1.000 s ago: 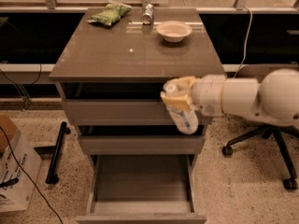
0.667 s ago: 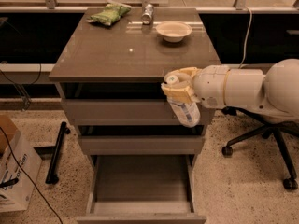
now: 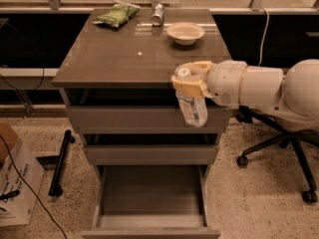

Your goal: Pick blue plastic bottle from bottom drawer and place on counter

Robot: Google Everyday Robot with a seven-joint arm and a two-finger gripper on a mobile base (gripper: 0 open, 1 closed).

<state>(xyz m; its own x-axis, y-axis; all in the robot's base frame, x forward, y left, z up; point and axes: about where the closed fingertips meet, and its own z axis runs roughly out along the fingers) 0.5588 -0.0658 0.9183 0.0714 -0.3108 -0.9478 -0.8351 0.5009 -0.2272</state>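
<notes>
Compared with the view one second ago, the gripper (image 3: 188, 79) has moved upward along the cabinet front and now sits at the front right corner of the counter (image 3: 124, 59), level with its edge. The jaws are clenched on the neck of the blue plastic bottle (image 3: 193, 112), just under its white cap. The bottle has risen with them. It hangs nearly upright in the air in front of the top drawer (image 3: 129, 119), where before it hung lower, and it touches neither the counter nor any drawer floor. The white arm (image 3: 249, 86) reaches in from the right. Nothing on the counter has shifted. Count of drawers: three, with the bottom drawer (image 3: 149, 193) pulled fully out, its wide floor bare, and the middle drawer (image 3: 144, 154) above it. Count of items on the counter, all near its rear edge: one bowl (image 3: 185, 33), one silver can (image 3: 158, 15) lying on its side, one green bag (image 3: 115, 15). On the floor: one office chair (image 3: 279, 148) to the right, one cardboard box (image 3: 12, 193) to the left.
</notes>
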